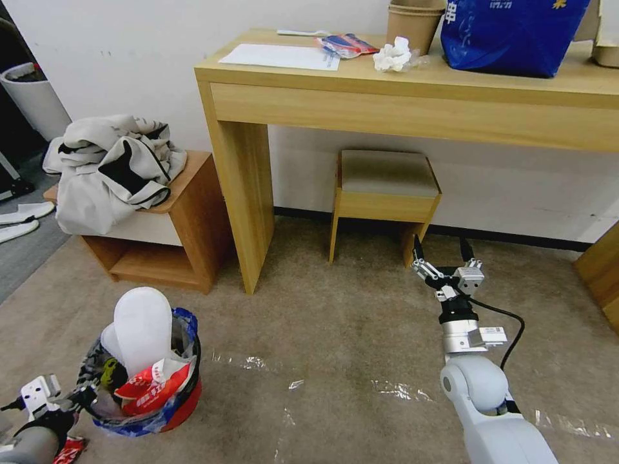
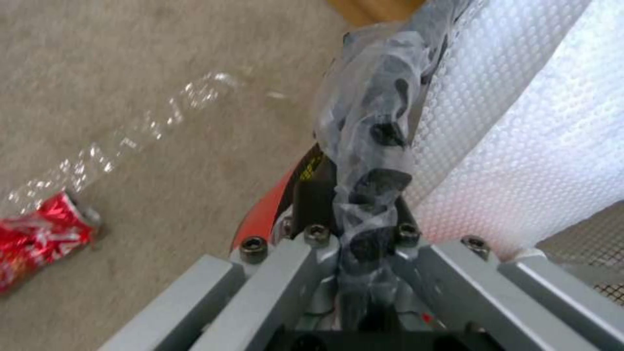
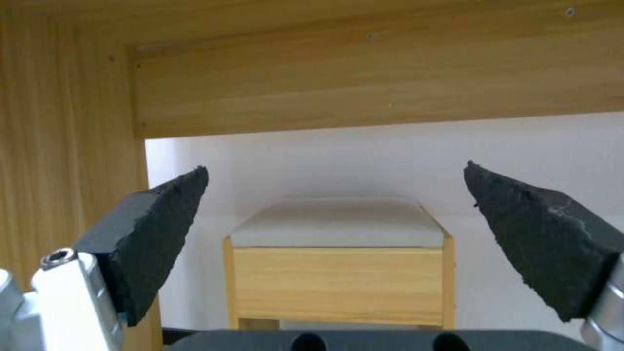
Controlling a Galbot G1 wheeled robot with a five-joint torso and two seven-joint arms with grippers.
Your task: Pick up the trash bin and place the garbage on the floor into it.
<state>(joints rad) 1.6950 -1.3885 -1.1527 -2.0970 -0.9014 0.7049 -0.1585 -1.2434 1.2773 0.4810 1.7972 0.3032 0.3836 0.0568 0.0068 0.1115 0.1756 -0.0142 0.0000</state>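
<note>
The left gripper [image 1: 82, 394], low at the robot's left side, is clamped on the near rim of the small round red trash bin [image 1: 184, 406] with its clear plastic liner; in the left wrist view its fingers [image 2: 312, 195] pinch the crumpled liner and the rim between them. The bin sits on the beige low-pile carpet [image 1: 322, 335], directly ahead of that gripper. Standing up out of it are white flat slippers [image 1: 143, 328] with a dimpled texture, and below them a red wrapper [image 1: 151, 390] with white lettering too small to read. The liner's black print at the rim is also illegible. Just beside the left gripper, on its outer side, a crushed red can [image 2: 39, 239] with white markings lies on the carpet, next to a strip of worn translucent tape [image 2: 143, 131].

The right gripper [image 1: 445, 256] hangs above the carpet well apart from the bin, its black fingers [image 3: 156, 229] spread wide and holding nothing. Straight ahead of it stands a small wooden stool with a grey cushion [image 3: 338, 258], tucked under a light wooden desk [image 1: 412, 96].
</note>
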